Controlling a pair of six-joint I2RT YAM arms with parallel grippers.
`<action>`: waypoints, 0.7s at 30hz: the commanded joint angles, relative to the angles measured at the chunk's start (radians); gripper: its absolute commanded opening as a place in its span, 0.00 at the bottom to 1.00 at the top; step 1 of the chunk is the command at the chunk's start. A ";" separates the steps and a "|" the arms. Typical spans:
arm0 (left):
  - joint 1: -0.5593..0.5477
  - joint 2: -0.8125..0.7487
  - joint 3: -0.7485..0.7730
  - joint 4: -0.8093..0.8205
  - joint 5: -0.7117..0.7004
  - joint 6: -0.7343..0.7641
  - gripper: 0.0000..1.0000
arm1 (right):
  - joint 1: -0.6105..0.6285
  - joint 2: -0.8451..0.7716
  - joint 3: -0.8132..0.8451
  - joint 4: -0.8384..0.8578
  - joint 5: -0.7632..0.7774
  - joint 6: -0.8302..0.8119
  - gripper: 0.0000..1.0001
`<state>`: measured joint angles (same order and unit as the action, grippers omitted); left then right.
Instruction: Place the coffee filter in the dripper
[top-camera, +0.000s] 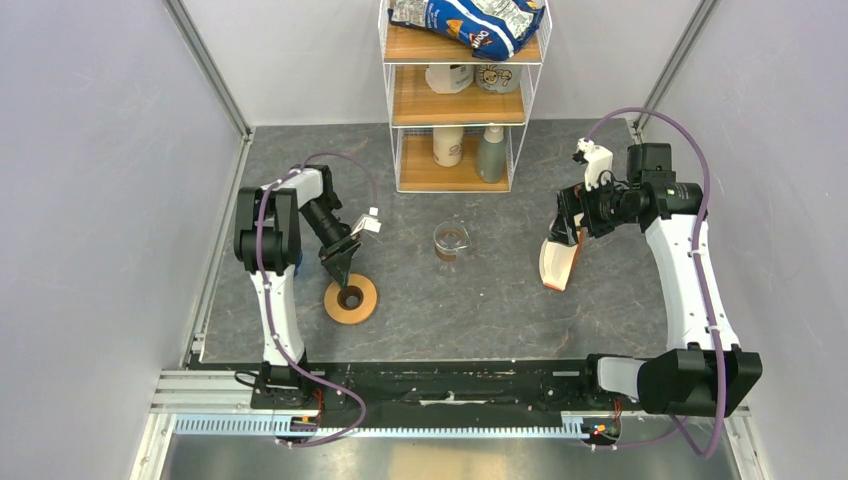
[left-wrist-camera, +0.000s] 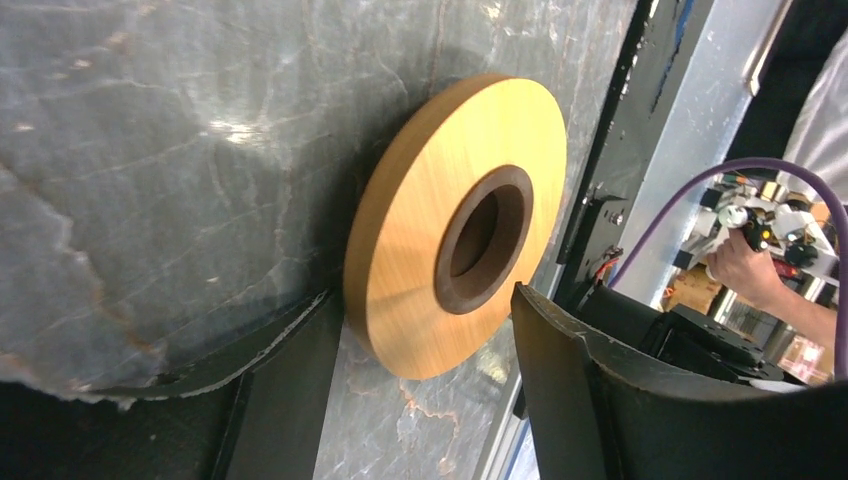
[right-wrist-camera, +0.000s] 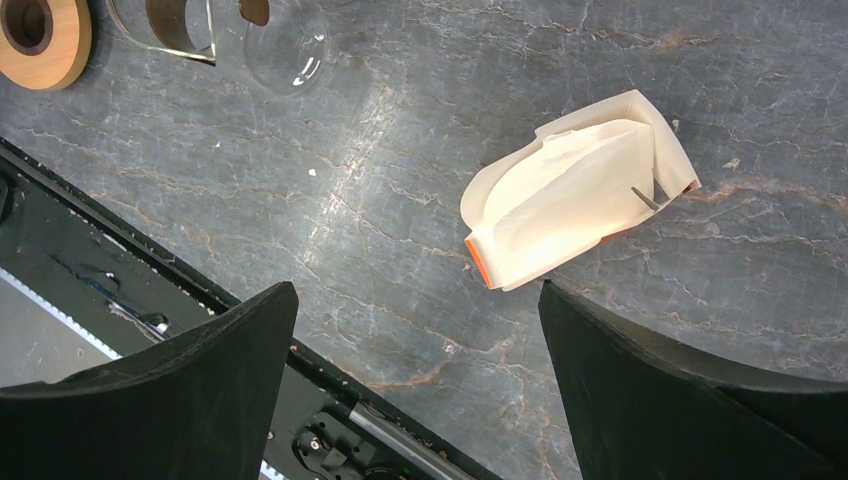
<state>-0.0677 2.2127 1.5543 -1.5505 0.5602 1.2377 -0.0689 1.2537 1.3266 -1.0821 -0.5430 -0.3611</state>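
Your left fingers (left-wrist-camera: 290, 400) stand apart with nothing held. From the wrist camera, the near edge of the flat orange-tan ring (left-wrist-camera: 400, 270) shows in the gap between their tips, and you cannot tell whether either tip touches the wood. From overhead the left fingers point down at the ring, which lies flat on the grey tabletop (top-camera: 480, 310) near the left arm's base. Your right fingers (right-wrist-camera: 200, 400) are also spread wide and empty. They hang above the white-and-tan filter bundle (right-wrist-camera: 570, 200), and the wrist camera shows bare tabletop between their tips and the bundle. The bundle stands on the right side of the tabletop, with its white paper showing inside a tan sleeve that has an orange edge. That paper is the only filter paper you can see, and no single coffee filter can be told apart from it. The dripper cannot be made out in any view. The clear glass beaker (top-camera: 451, 240) stands mid-table between the ring and the bundle, well apart from both. Behind it, against the back wall, is a wire shelf (top-camera: 462, 105) with wooden boards, bottles on its lower levels and a blue bag (top-camera: 470, 22) on top.
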 joint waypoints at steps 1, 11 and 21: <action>0.000 -0.008 -0.043 -0.002 0.028 0.078 0.69 | 0.003 -0.008 0.039 -0.010 0.000 -0.015 0.99; 0.002 -0.066 -0.054 -0.054 0.088 0.059 0.36 | 0.003 0.001 0.046 -0.004 -0.014 -0.006 0.99; 0.001 -0.301 -0.087 -0.098 0.172 -0.093 0.02 | 0.003 -0.042 0.017 0.026 -0.044 0.036 0.99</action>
<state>-0.0677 2.0361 1.4708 -1.5864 0.6624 1.2259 -0.0689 1.2545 1.3315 -1.0817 -0.5522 -0.3584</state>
